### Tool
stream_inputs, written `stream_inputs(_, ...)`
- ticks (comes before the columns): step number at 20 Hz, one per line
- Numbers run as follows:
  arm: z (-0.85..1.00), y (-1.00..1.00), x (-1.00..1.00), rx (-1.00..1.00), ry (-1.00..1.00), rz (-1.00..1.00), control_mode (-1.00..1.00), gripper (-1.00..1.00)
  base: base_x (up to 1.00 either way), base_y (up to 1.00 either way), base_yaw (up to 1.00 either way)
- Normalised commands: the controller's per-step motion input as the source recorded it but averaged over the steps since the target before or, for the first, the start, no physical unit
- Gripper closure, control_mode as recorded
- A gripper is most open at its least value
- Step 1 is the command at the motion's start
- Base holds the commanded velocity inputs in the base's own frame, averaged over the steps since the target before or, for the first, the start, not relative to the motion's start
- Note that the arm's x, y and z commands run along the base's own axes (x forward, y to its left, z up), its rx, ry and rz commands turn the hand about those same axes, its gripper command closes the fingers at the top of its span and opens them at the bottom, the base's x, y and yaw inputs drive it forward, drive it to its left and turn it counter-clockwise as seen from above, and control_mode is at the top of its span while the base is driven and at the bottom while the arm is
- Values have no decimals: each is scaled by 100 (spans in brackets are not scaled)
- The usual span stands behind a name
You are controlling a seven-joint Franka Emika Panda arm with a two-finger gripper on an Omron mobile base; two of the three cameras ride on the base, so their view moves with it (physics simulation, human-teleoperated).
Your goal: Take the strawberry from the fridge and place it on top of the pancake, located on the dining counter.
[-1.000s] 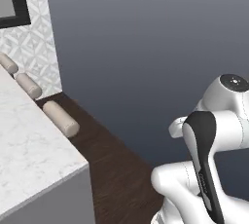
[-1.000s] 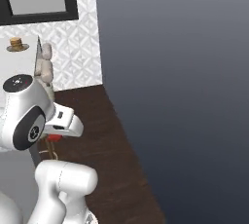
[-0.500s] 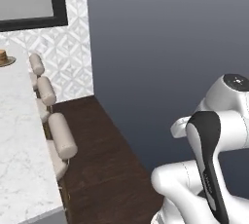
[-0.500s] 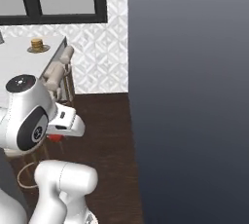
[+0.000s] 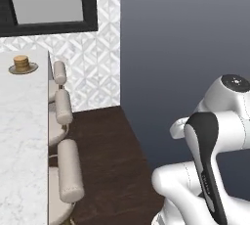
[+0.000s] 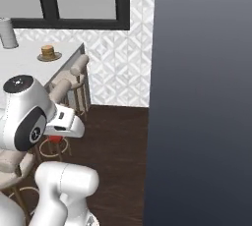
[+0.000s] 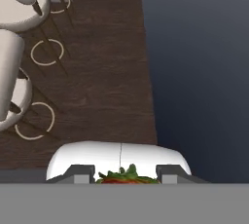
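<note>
White marble of the dining counter (image 5: 22, 136) carries the pancake (image 5: 21, 63) far left in the left base view, while the right base view shows red under the hand and the hand view shows the gripper (image 7: 127, 177) clamped on the strawberry (image 7: 127, 177), carried for placing.

Looking like a home kitchen with a dining area: white marble counter (image 5: 22, 136) lined with padded bar stools (image 5: 68, 170). Showing patterned wall tiles (image 6: 120, 68), a black-framed window (image 6: 78, 1), dark wood flooring (image 7: 97, 72) and stacked pancakes (image 6: 47, 51).
</note>
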Motion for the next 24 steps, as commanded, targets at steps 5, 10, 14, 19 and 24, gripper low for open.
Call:
stream_inputs(5, 0, 0, 0, 0, 0, 0, 100, 100, 100, -54, 40)
stream_inputs(10, 0, 0, 0, 0, 0, 0, 100, 100, 100, -56, 42)
stream_inputs(14, 0, 0, 0, 0, 0, 0, 100, 100, 100, -58, 42)
stream_inputs(19, 0, 0, 0, 0, 0, 0, 100, 100, 100, -64, 42)
stream_inputs(24, 0, 0, 0, 0, 0, 0, 100, 100, 100, -68, 50)
